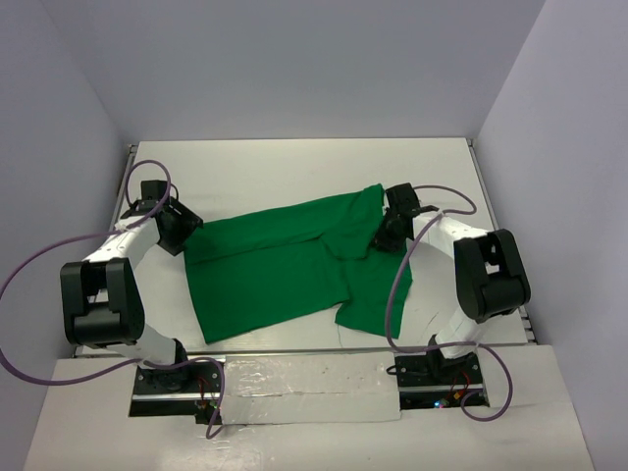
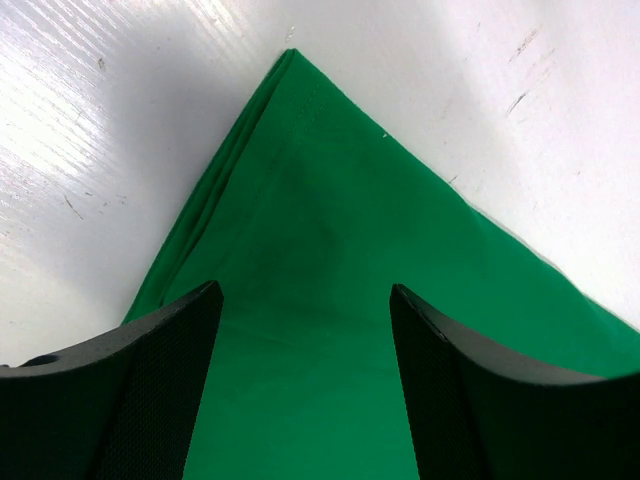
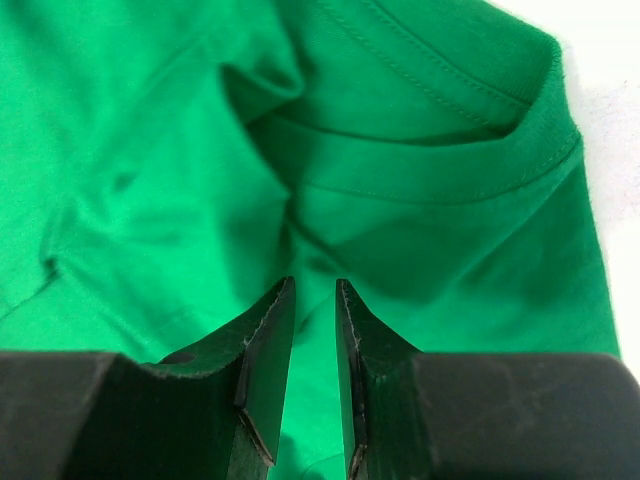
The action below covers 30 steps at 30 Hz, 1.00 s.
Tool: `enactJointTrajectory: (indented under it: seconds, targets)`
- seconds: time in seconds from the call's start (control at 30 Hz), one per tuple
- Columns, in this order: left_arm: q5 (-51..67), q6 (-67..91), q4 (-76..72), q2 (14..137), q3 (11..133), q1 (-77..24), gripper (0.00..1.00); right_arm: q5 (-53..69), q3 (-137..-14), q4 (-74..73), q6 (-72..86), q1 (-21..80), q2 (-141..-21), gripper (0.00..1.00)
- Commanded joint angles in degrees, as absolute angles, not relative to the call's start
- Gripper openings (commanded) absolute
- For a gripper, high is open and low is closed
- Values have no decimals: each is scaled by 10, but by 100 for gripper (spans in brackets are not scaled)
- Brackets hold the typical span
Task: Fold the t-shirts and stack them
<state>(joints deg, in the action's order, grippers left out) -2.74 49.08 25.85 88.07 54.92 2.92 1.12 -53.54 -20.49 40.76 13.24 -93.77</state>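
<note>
Right claw point(image 3: 315, 283) nearly closed over t-shirt point(image 3: 420, 215) collar, grip unclear

A scuffed white table point(image 1: 294, 167) sits enclosed by pale lavender walls point(image 1: 294, 59).

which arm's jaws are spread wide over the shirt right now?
The left gripper, above the green t-shirt at its corner, jaws wide apart. The right gripper has jaws nearly meeting over bunched cloth.
</note>
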Motion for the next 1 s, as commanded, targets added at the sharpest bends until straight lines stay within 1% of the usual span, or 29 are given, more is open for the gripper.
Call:
enactJointTrajectory:
  seconds: [0.0, 0.1, 0.33, 0.5, 0.6, 0.7, 0.77, 0.97]
  targets:
    - [-30, 490, 240, 867, 565, 25, 76, 6, -536, -181, 397, 128, -953, 32]
    - [-28, 489, 238, 870, 567, 26, 76, 0, -540, -185, 392, 127, -958, 37]
    - [-27, 490, 236, 874, 564, 26, 76, -20, -554, -185, 385, 127, -977, 37]
    - [-33, 489, 238, 874, 564, 26, 76, -19, -550, -179, 388, 127, -978, 32]
    - [-31, 488, 238, 874, 564, 25, 76, -19, -547, -174, 388, 127, -973, 24]
    - [-29, 489, 236, 875, 562, 25, 76, -21, -544, -174, 388, 127, -965, 10]
    - [-29, 488, 236, 875, 559, 26, 76, -26, -543, -176, 387, 127, -957, 9]
    - [-28, 488, 234, 874, 555, 26, 76, -42, -539, -185, 381, 128, -927, 9]
